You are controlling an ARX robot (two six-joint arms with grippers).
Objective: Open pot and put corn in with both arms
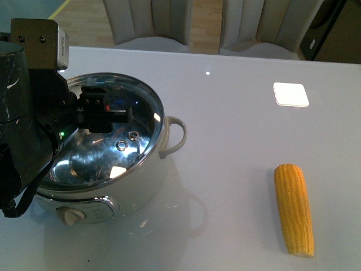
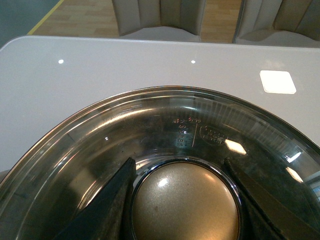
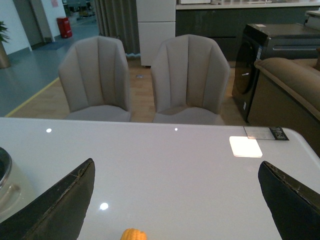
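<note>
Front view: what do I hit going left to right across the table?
Pot with its lid → side handle → corn. The left arm overlaps the pot, so it is skipped.

one pot (image 1: 148, 183); one lid (image 1: 93, 161); one corn (image 1: 294, 209)
</note>
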